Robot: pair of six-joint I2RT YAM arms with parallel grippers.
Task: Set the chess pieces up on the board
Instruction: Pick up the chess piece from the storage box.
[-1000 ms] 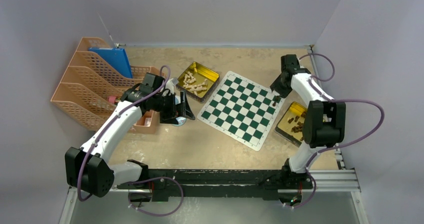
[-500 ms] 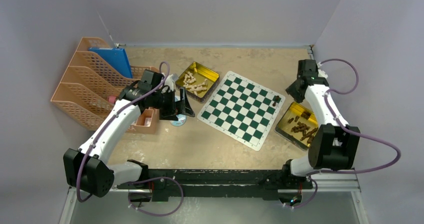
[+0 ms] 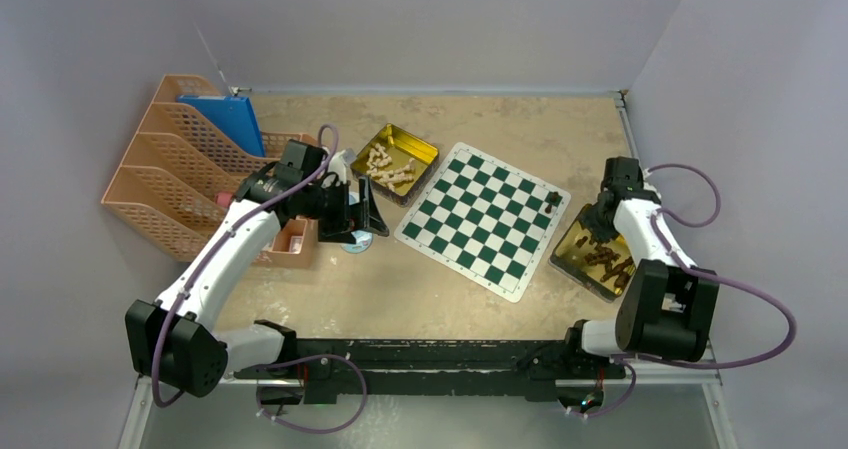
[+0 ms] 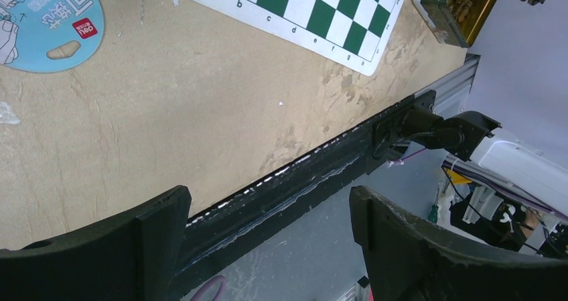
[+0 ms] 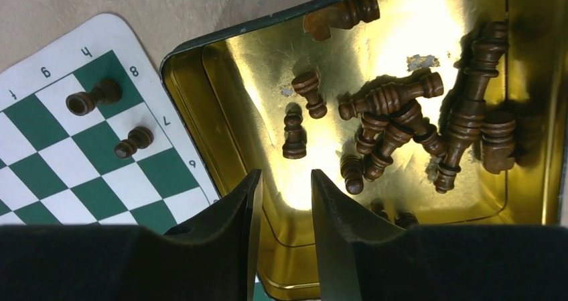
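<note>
The green-and-white board (image 3: pixel 480 219) lies mid-table, and its corner shows in the right wrist view (image 5: pixel 60 160). Two dark brown chess pieces (image 5: pixel 90 98) (image 5: pixel 134 141) stand on its right edge squares, seen as a dark spot from above (image 3: pixel 552 202). Several more dark pieces (image 5: pixel 395 123) lie jumbled in a gold tin (image 5: pixel 201 66) right of the board. My right gripper (image 5: pixel 285 180) hovers over that tin's far end, jaws narrowly apart, nothing between them. Just to the left of the board, my left gripper (image 4: pixel 268 200) (image 3: pixel 365 214) hangs wide open and empty.
A second gold tin (image 3: pixel 425 149) with pale pieces (image 3: pixel 388 167) sits at the board's far left. Orange file racks (image 3: pixel 170 179) with a blue folder (image 3: pixel 225 119) stand at the left. A blue disc (image 4: pixel 47 19) and a small orange box (image 3: pixel 295 239) lie under the left arm.
The right gripper has pulled away from the board's right corner and swung back over the tin of dark pieces, its jaws narrowing. The left arm has barely moved.
</note>
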